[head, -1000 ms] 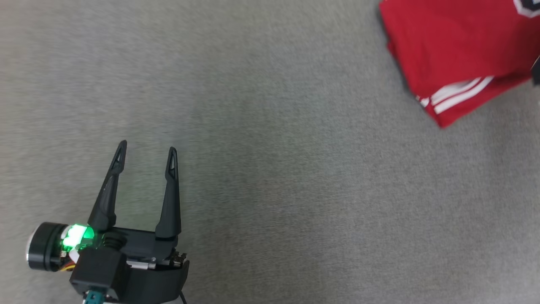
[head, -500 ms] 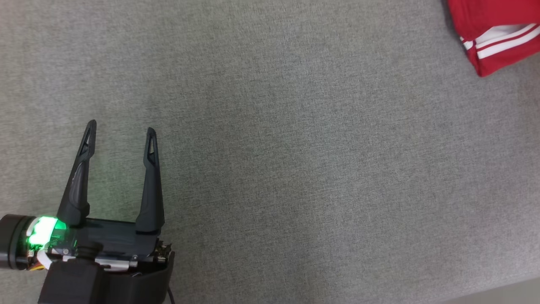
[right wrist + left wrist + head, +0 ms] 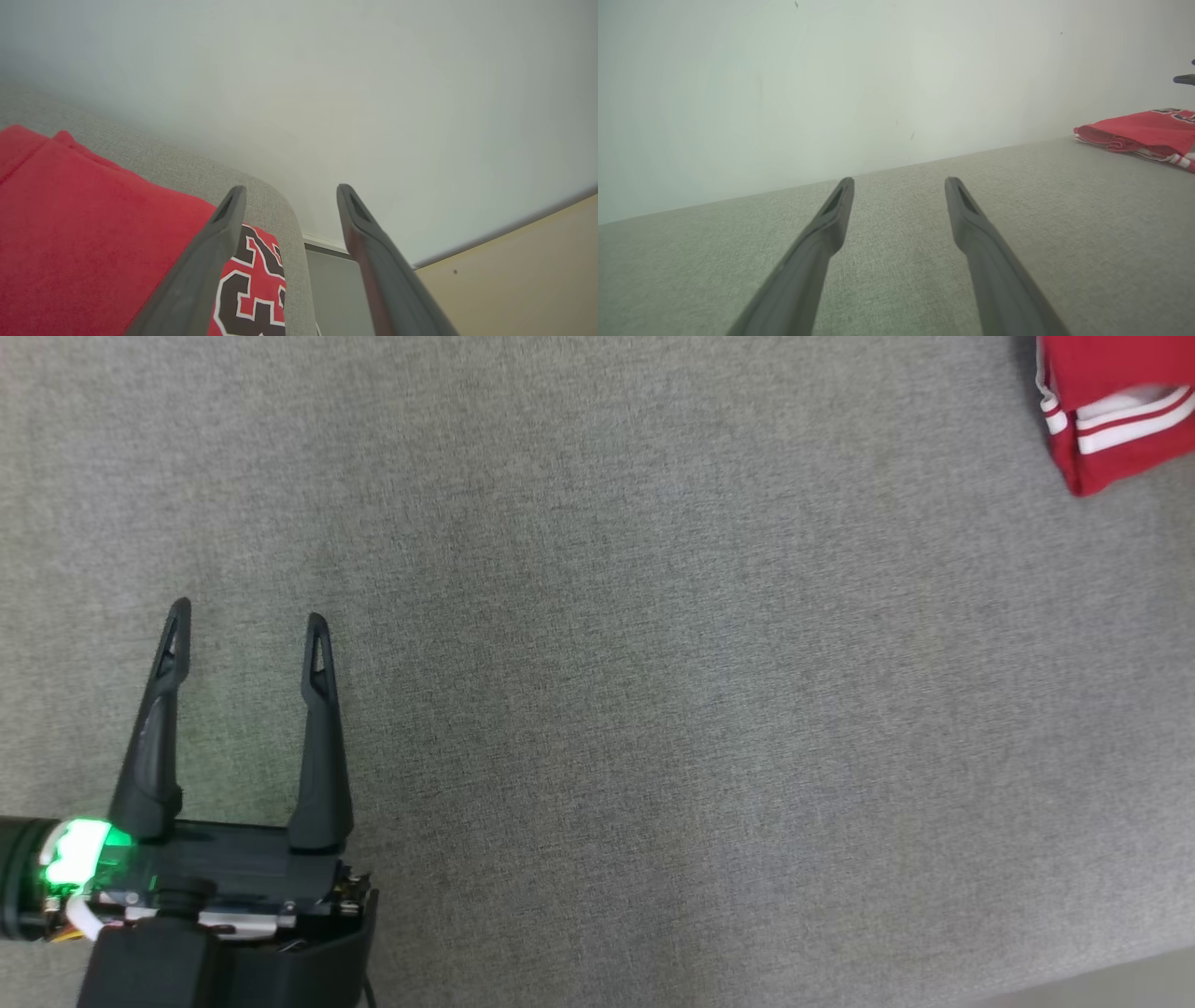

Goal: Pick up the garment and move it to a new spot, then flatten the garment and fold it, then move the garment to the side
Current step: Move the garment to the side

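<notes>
Two long dark fingers of the left gripper (image 3: 246,614) are recorded at the lower left of the head view. They are spread wide apart and point up that view, with bare cloth seen between them. A green light (image 3: 79,849) is lit at the gripper's base. The gripper is held over a flat grey woven fabric surface (image 3: 653,709), well apart from the garment. In the left wrist view this surface is seen to end at a pale plain wall (image 3: 831,70).

The red garment with white stripes at its hem (image 3: 1111,373) is noted in the far upper right corner of the head view. It lies folded on the same grey surface and is cut off by the frame edge. In the left wrist view it is seen lying low and flat at the far right, near the wall.

Further right, the right gripper (image 3: 290,190) is logged in its own wrist view, fingers likewise spread. Its left finger crosses in front of a black-and-white number print (image 3: 261,298) on the red cloth. Whether that finger touches the cloth cannot be told. The garment reaches close to the rounded edge of the grey surface, past which a grey floor (image 3: 514,261) is visible.
</notes>
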Tool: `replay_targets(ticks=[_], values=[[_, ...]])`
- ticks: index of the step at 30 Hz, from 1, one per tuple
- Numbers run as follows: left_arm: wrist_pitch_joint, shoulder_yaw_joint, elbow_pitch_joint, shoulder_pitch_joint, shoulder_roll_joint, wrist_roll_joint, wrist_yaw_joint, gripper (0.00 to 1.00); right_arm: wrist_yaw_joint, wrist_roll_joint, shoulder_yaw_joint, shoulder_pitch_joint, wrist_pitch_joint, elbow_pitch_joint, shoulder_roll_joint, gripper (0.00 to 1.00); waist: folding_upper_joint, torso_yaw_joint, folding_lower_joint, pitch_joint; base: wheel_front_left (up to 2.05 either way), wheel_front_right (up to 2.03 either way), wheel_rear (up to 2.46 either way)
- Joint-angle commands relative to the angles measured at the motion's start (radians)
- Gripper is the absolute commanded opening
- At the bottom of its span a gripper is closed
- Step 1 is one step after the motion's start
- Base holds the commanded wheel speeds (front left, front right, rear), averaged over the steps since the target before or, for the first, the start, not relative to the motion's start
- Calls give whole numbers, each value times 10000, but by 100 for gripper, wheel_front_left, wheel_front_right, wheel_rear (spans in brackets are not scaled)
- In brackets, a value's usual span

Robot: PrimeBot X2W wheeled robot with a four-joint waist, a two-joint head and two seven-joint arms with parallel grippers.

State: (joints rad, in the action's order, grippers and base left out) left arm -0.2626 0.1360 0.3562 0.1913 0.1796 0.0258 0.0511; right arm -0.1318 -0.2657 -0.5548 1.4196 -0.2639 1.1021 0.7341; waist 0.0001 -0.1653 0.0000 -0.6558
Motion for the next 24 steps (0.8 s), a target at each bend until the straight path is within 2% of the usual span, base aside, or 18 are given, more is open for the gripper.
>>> replay_targets(ticks=[1, 6, 11, 16, 17, 24], values=[[-31, 50, -39, 93, -5, -41, 42, 100, 25, 130, 39, 205, -2, -121, -40, 100, -1, -7, 0, 199, 0, 0, 0], [-31, 133, -372, -152, -151, -250, 172, 100, 25, 303, 295, -40, -1, -572, -259, 100, -1, 112, 0, 1070, 0, 0, 0], [-31, 49, -815, -696, -392, -507, 288, 100, 25, 129, 729, -830, -1, -1633, -687, 100, -1, 339, 0, 2239, 0, 0, 0], [-31, -141, -1512, -1523, -600, -721, 360, 100, 25, -20, 1187, -2613, -1, -3173, -1162, 100, -1, 617, 0, 3453, 0, 0, 0], [-31, -141, -1512, -1523, -600, -721, 360, 100, 25, -20, 1187, -2613, -1, -3173, -1162, 100, -1, 617, 0, 3453, 0, 0, 0], [-31, -566, -2102, -2753, -851, -933, 296, 100, 25, -133, 2445, -5836, -1, -4877, -2009, 100, -1, 800, 0, 4855, 0, 0, 0]])
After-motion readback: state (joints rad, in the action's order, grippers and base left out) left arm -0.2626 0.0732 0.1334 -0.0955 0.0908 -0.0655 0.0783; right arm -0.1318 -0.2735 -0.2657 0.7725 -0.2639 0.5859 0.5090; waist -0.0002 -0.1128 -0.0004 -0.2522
